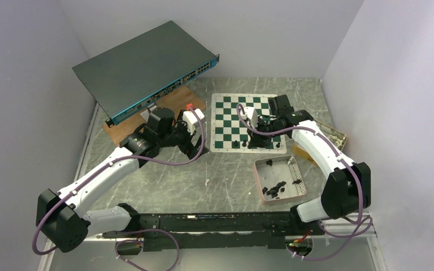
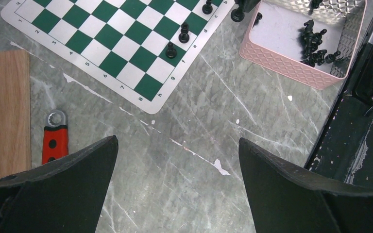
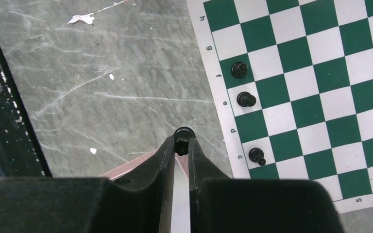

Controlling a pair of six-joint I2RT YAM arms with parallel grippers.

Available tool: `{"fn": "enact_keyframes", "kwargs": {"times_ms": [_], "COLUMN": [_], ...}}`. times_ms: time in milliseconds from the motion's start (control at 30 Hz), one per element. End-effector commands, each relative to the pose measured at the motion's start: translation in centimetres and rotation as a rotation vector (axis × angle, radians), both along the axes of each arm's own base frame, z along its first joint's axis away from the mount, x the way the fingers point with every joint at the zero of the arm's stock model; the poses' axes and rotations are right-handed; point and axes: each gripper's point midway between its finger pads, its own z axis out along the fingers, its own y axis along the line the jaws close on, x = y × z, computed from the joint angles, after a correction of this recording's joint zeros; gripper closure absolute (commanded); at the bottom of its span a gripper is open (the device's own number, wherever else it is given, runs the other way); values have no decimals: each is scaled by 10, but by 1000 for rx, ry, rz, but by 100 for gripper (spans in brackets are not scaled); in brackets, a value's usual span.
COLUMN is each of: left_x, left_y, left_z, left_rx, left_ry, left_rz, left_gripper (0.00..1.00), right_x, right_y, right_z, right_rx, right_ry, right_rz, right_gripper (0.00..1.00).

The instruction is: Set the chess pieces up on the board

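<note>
**Four pieces set, most still in the tray**

On the flat chess board of dark green and white squares (image 1: 226, 113) I count four small black chess pieces (image 3: 245, 99) standing upright. All four are in the row along its lettered edge, which is the six o'clock side seen from above. The squares that I can see around them are bare.

The right gripper (image 3: 182, 144) has its jaws narrow and pinches one more tiny black piece with a round top (image 3: 183, 132) at its tips. It hangs over the grey table just beside that lettered edge, not yet above a square.

The pink-walled metal tray (image 1: 258, 180), at about five o'clock from the board, holds a heap of black figures (image 1: 274, 189) lying tangled, too small to count.

The left gripper (image 2: 177, 145) stands wide and holds nothing, over the table at about eight o'clock from the board.

I judge the work to be in its early part. One piece is about to be placed, and most of the set must yet be brought over.
</note>
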Motion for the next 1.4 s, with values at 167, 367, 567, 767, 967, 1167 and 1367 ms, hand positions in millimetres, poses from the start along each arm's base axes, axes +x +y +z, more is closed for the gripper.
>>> {"fn": "enact_keyframes", "kwargs": {"times_ms": [167,367,567,767,967,1167,1367], "left_x": [2,4,6,6,8,8,8], "left_y": [-1,4,13,25,32,37,41], "left_z": [14,19,31,44,51,55,59], "left_rx": [-15,-15,-38,-65,-71,-74,-83], "left_ry": [-51,-78,-151,-222,-261,-281,-302], "left_rz": [-11,10,60,111,148,167,186], "left_gripper": [0,0,0,0,0,0,0], "right_x": [24,32,50,57,64,75,82], "right_y": [16,45,68,85,104,117,124], "right_z": [10,1,-3,-21,-29,-41,-59], "right_rx": [-40,-32,40,30,18,-12,-48], "right_ry": [-72,-69,-42,-56,-96,-122,-107], "right_rz": [-4,-13,-105,-166,-154,-174,-211], "right_gripper": [100,100,100,100,100,100,100]}}
